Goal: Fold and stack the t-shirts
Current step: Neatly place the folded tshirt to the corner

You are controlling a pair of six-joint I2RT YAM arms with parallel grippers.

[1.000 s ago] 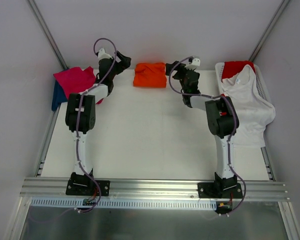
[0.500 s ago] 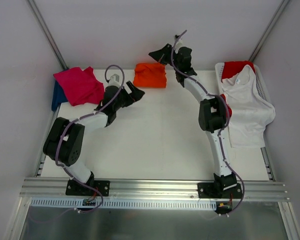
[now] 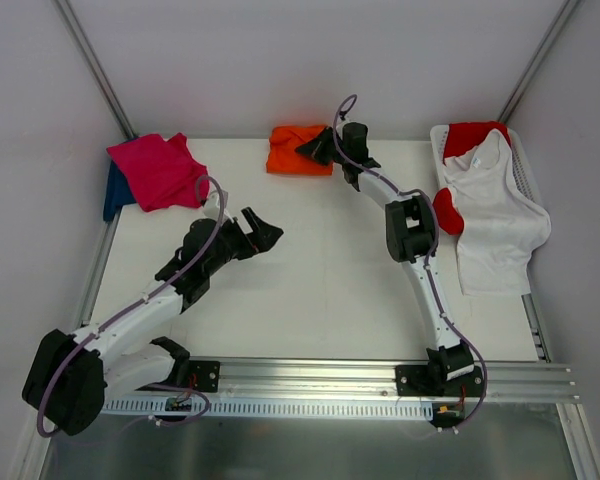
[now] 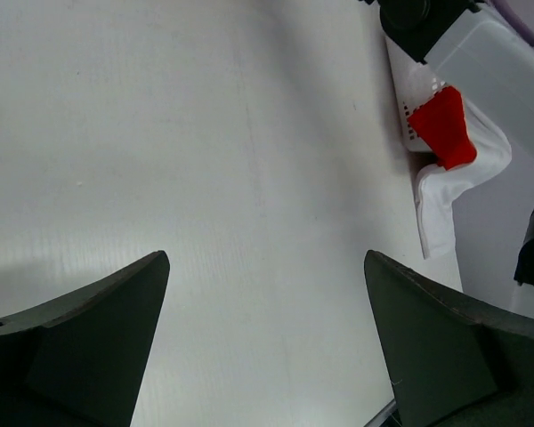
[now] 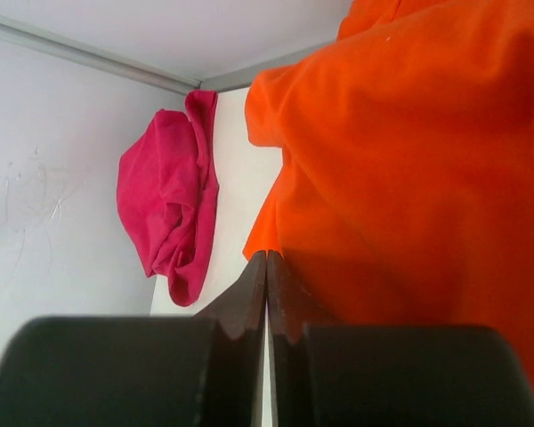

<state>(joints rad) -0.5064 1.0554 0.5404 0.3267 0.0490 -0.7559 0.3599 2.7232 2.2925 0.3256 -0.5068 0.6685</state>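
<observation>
Sitting beside the orange t-shirt [image 5: 409, 160], right end effector [image 5: 267, 262], jaws together

Only a strip of the dark blue t-shirt [image 3: 111, 195] shows, the rest lying under the magenta t-shirt [image 3: 158, 170]. The white t-shirt [image 3: 500, 205] covers most of the red t-shirt [image 3: 472, 136] and the basket [image 3: 527, 165]. The orange t-shirt [image 5: 409, 160] runs past the right wrist view's top and right edges; whether the right gripper [image 5: 267, 260] pinches cloth cannot be told.
</observation>
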